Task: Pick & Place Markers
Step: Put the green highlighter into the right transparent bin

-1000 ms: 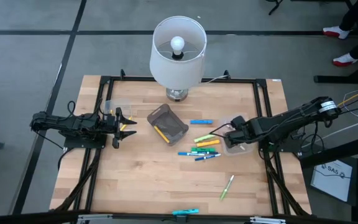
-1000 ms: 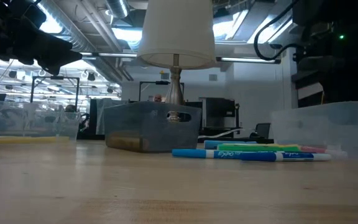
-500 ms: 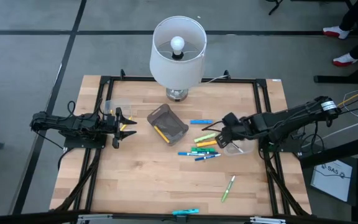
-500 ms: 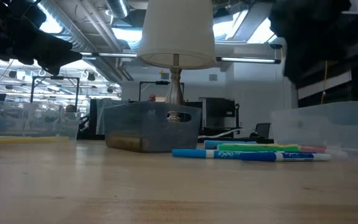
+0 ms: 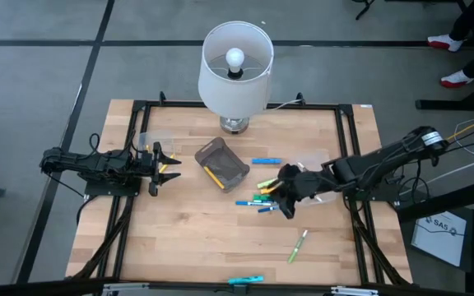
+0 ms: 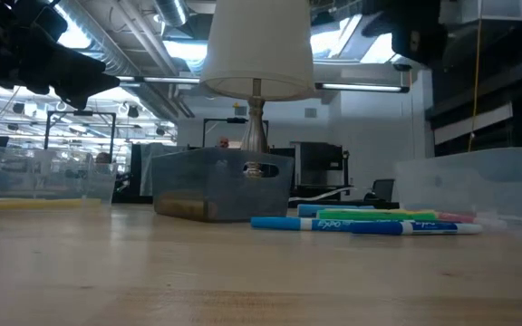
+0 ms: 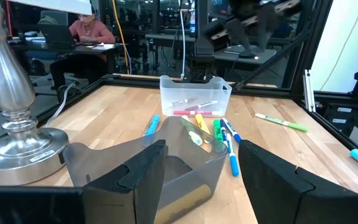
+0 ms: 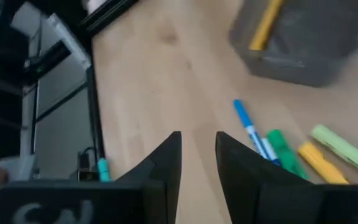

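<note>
Wooden planks make up the table (image 5: 188,230), framed by black rails, with a white-shaded lamp (image 5: 235,64) standing at its far edge. Most of the markers (image 5: 263,194) lie in a loose cluster near the middle, just right of a grey bin (image 5: 221,163); their long axes run roughly left to right across the table, some tilted slightly. One blue marker (image 5: 266,160) lies apart behind the cluster, also left to right. A green marker (image 5: 299,247) sits well apart nearer the front, slanting from front-left to back-right, and a cyan marker (image 5: 245,280) rests at the front edge. A yellow marker (image 5: 212,175) lies inside the grey bin. A clear tub (image 7: 194,94) holding a few more stands just right of the cluster.

Over the cluster's right end hangs the right gripper (image 5: 285,200), its fingers (image 8: 165,163) only narrowly apart and holding nothing. Near the table's left side waits the left gripper (image 5: 164,165), its fingers (image 7: 143,169) about half open and empty.
</note>
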`<action>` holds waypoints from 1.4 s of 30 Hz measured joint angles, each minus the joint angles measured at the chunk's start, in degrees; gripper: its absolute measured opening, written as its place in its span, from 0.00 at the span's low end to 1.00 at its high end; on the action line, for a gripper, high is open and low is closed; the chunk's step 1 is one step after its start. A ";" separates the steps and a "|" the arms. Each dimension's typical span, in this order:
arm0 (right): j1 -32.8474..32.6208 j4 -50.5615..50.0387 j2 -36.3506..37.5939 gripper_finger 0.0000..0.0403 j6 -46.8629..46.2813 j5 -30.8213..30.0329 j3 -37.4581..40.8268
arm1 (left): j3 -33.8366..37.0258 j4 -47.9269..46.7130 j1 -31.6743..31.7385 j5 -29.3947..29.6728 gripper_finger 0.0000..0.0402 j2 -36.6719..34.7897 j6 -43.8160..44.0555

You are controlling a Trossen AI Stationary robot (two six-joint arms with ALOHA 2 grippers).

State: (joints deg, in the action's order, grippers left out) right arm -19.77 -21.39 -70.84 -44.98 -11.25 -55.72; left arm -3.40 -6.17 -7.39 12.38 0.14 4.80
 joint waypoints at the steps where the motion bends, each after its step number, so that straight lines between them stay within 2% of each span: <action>1: -0.55 0.71 -0.34 0.24 1.10 0.35 0.02 | 0.01 -0.01 0.01 0.00 0.49 0.00 0.00; 6: -3.03 7.76 -3.70 0.24 8.31 3.98 0.02 | 0.02 -0.01 0.01 -0.02 0.49 0.00 0.00; 14: -7.36 18.24 -12.00 0.24 22.56 16.04 0.02 | 0.02 0.04 -0.01 -0.01 0.49 0.00 0.00; 17: -8.49 18.68 -14.66 0.24 22.71 17.47 0.02 | 0.02 0.04 0.00 0.01 0.49 0.00 0.00; 23: -8.86 21.74 -21.06 0.24 20.02 16.60 0.02 | 0.02 0.11 -0.01 0.02 0.49 0.00 0.02; 26: -8.11 25.91 -24.62 0.24 20.80 20.55 0.02 | 0.02 0.08 -0.01 0.03 0.49 0.00 0.00; 30: -8.43 30.77 -29.18 0.24 26.94 27.27 -0.49 | 0.02 0.09 0.00 0.02 0.49 0.00 0.00; 33: -10.26 27.72 -30.88 0.24 33.20 28.68 -3.77 | 0.02 0.07 0.01 0.00 0.49 0.00 0.00; 36: -12.14 15.74 -30.99 0.24 39.58 27.80 -9.24 | 0.02 0.04 0.00 0.01 0.49 0.00 0.00; 42: -16.34 -13.31 -30.99 0.25 44.04 14.53 -22.22 | 0.02 0.07 0.00 0.01 0.49 0.00 0.00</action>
State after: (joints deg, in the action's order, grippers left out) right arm -36.10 -34.71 -101.82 -0.94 3.28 -77.94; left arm -3.38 -6.11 -7.39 12.39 0.14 4.80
